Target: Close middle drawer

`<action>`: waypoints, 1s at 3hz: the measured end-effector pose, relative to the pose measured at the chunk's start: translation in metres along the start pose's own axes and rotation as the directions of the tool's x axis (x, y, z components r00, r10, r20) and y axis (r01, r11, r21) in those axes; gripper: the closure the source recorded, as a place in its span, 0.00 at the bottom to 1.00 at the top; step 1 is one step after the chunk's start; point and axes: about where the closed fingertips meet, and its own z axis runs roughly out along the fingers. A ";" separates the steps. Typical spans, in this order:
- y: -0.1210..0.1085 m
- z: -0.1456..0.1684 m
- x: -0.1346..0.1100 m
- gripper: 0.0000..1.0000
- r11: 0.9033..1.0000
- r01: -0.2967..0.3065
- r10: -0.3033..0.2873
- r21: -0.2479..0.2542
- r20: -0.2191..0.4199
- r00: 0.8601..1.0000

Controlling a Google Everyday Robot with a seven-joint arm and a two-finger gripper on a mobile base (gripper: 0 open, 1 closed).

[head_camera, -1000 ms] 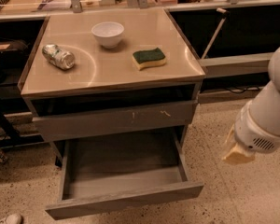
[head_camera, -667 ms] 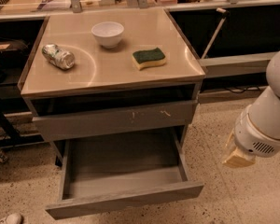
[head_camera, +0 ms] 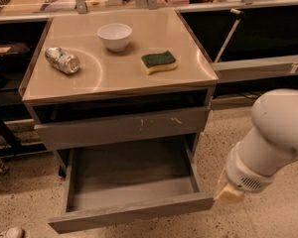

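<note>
Below cabinet surface [head_camera: 114, 76], middle drawer [head_camera: 131, 187] wide open, closing undone; claw [head_camera: 230, 194] beside its right front corner, grip state untellable.

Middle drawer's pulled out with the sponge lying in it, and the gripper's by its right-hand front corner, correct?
No. The camera view shows the sponge on the cabinet top; the middle drawer is pulled out but empty. The gripper is by its right-hand front corner, as you said.
</note>
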 end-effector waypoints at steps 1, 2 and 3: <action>0.018 0.075 -0.010 1.00 0.996 -0.006 0.007 -0.094 0.010 1.000; 0.030 0.124 -0.021 1.00 0.985 -0.012 0.015 -0.174 0.016 1.000; 0.032 0.135 -0.022 1.00 0.981 -0.015 0.019 -0.191 0.019 1.000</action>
